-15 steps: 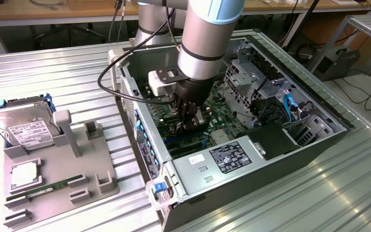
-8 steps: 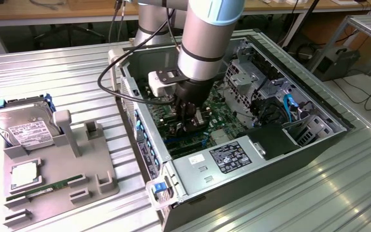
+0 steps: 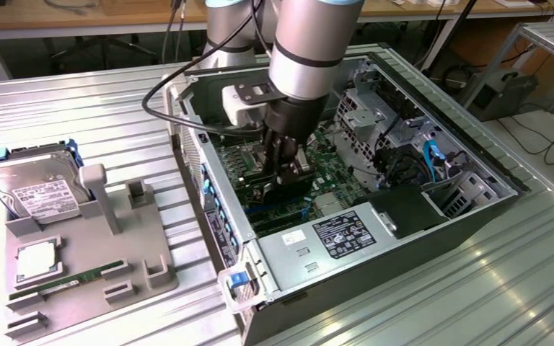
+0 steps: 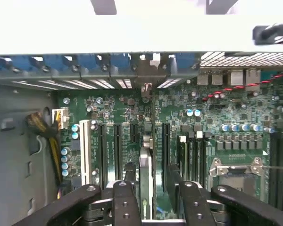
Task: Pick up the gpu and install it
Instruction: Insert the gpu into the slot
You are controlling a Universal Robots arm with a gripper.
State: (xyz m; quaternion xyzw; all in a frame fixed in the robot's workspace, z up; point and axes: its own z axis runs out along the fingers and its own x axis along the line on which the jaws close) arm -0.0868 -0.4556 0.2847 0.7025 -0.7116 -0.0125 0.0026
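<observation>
**Graphics card goes edge-first into open tower**

Gripper (image 4: pixel 146 197) fingers (image 4: pixel 125 197) stand part open around the gpu (image 4: pixel 145 172), with the thin card on edge between the two black pads, seen from the wrist view. The card stands on the green motherboard (image 4: pixel 113 122), lined up lengthwise with the dark expansion slots (image 4: pixel 118 148) that run toward the rear of the case. Whether its lower edge already sits fully in a slot cannot be told. Beyond the card, its silver bracket end (image 4: pixel 145 87) points at the row of blue-tabbed rear slot openings (image 4: pixel 85 66).

From the exterior view, the arm (image 3: pixel 306 50) reaches straight down into the open computer case (image 3: pixel 469 216), the gripper (image 3: pixel 287 169) deep among the boards, with the power supply (image 3: pixel 340 234) just beside it. On the exterior view's left, a grey parts holder (image 3: pixel 113 259) carries a hard drive (image 3: pixel 32 191) and a green memory stick (image 3: pixel 75 277).

Seating well appears to call for keeping the card upright, its edge parallel to the slot, its bracket meeting the rear opening, and pressing evenly rather than at one end.
</observation>
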